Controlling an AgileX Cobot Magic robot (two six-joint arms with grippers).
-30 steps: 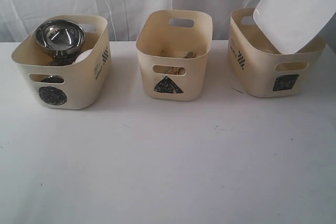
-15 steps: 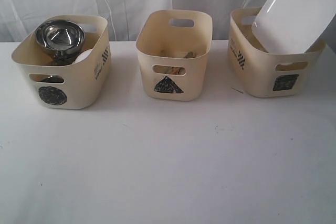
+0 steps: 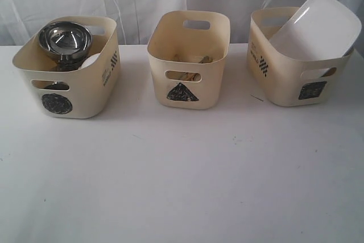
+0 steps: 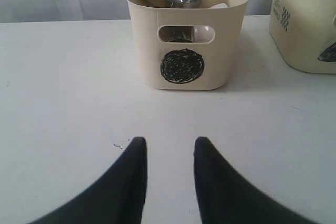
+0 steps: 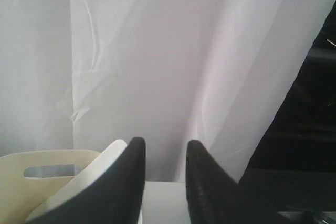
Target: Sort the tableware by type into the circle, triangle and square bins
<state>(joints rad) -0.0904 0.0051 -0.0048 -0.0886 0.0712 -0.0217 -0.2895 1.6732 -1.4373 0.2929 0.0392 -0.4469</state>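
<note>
Sorting looks done: the plate (image 3: 315,27) leans in the square bin (image 3: 281,81), counter (image 3: 182,169) bare; left claw (image 4: 169,142) and right claw (image 5: 165,142) gape empty.

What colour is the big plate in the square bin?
The plate is white; the exterior view shows it best.

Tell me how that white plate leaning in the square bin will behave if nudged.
The white plate looks rigid and glossy, so probably slippery to grip. It leans tilted, well above the square bin's rim, so a nudge may tip or slide it.
</note>
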